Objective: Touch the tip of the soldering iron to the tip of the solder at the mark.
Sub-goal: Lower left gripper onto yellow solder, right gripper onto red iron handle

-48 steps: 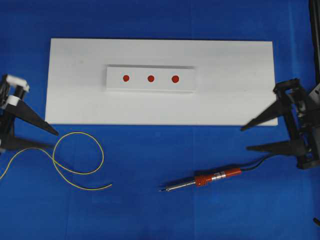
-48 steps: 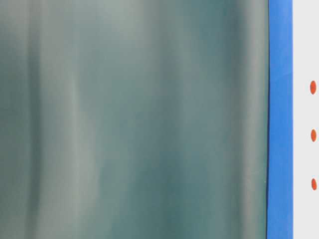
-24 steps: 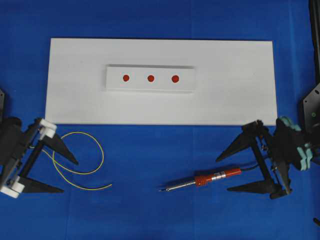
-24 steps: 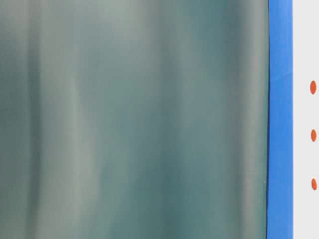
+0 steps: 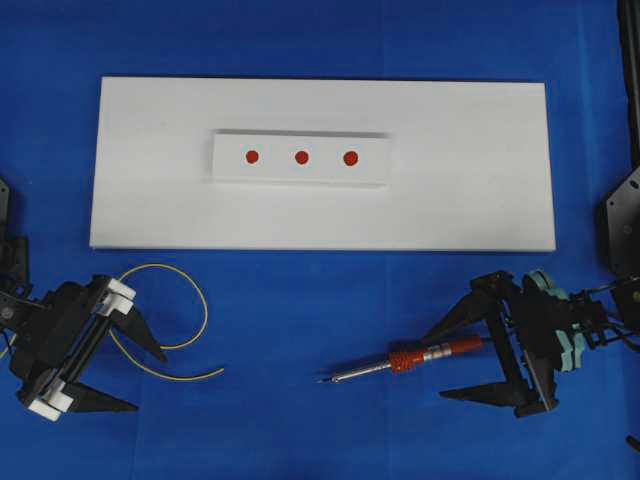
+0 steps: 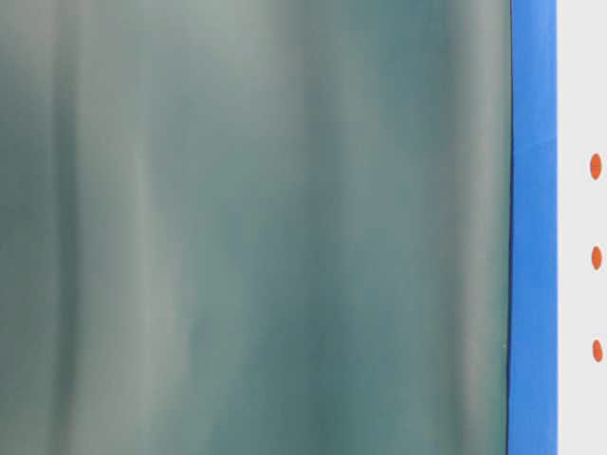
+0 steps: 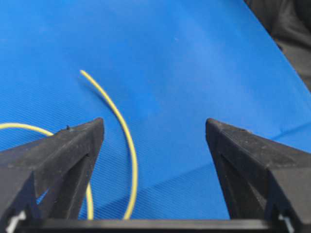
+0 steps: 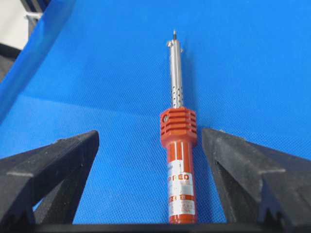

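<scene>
Both jaws wide; straddling solder (image 7: 127, 145); soldering iron (image 8: 179, 160).

A blue textured mat (image 5: 320, 30) is covering the bench from edge to edge, a flat white board (image 5: 470, 180) is lying across its far half, and even, shadowless light is falling on both, while the table-level view is showing mostly a blurred grey-green surface (image 6: 256, 227).
</scene>
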Action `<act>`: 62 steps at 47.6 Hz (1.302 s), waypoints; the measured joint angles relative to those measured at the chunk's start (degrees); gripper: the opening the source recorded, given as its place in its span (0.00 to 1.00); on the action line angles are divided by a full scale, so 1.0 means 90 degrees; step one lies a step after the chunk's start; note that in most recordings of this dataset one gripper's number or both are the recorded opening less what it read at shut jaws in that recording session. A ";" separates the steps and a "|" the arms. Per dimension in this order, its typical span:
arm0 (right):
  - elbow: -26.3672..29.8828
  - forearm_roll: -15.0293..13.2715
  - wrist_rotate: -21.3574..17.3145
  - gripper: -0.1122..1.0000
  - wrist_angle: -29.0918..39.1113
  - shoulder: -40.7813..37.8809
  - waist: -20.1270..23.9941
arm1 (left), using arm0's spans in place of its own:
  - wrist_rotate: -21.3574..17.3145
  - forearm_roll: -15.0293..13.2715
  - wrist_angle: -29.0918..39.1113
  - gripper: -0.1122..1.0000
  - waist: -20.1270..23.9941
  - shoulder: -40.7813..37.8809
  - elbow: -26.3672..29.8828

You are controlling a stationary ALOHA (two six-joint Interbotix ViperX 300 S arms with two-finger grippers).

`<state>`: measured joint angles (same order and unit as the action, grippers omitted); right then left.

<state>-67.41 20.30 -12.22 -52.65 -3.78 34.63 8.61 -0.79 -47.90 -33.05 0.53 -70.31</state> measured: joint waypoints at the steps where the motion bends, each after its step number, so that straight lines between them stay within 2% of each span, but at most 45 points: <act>1: 0.0000 0.0049 -0.0010 0.88 -0.0039 -0.0059 0.0010 | 0.0000 0.0000 -0.0029 0.81 -0.0010 -0.0049 -0.0010; 8: 0.0049 0.0234 0.0000 0.88 -0.0244 -0.0410 0.0029 | 0.0000 0.0000 -0.0244 0.79 -0.0029 -0.0361 0.0000; 27: 0.0322 0.0352 0.0000 0.85 -0.0557 -0.1113 0.0059 | -0.0020 -0.0127 -0.0508 0.71 -0.0020 -0.1094 0.0039; 32: 0.0352 0.0352 0.0000 0.82 -0.0576 -0.1191 0.0059 | -0.0020 -0.0137 -0.0508 0.67 0.0000 -0.1113 0.0049; 34: 0.0371 0.0352 0.0010 0.79 -0.0586 -0.1250 0.0059 | -0.0020 -0.0137 -0.0498 0.63 0.0000 -0.1113 0.0049; 38: 0.0410 0.0352 0.0059 0.70 -0.0615 -0.1406 0.0059 | -0.0020 -0.0137 -0.0459 0.48 0.0020 -0.1113 0.0049; 41: 0.0420 0.0352 0.0107 0.57 -0.0674 -0.1504 0.0049 | -0.0020 -0.0166 -0.0400 0.35 0.0029 -0.1113 0.0059; 47: 0.0410 0.0361 0.0107 0.27 -0.0781 -0.1621 0.0020 | 0.0000 -0.0166 -0.0195 0.14 0.0039 -0.1113 0.0098; 51: 0.0400 0.0352 0.0098 0.16 -0.0801 -0.1621 0.0000 | 0.0000 -0.0166 -0.0078 0.12 0.0039 -0.1113 0.0137; 62: 0.0400 0.0254 0.0146 0.16 -0.0791 -0.1611 0.0000 | 0.0010 -0.0166 0.0293 0.12 0.0137 -0.1094 0.0303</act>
<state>-63.81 22.59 -10.90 -59.77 -18.28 34.63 8.70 -2.29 -45.26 -31.82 -9.32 -67.59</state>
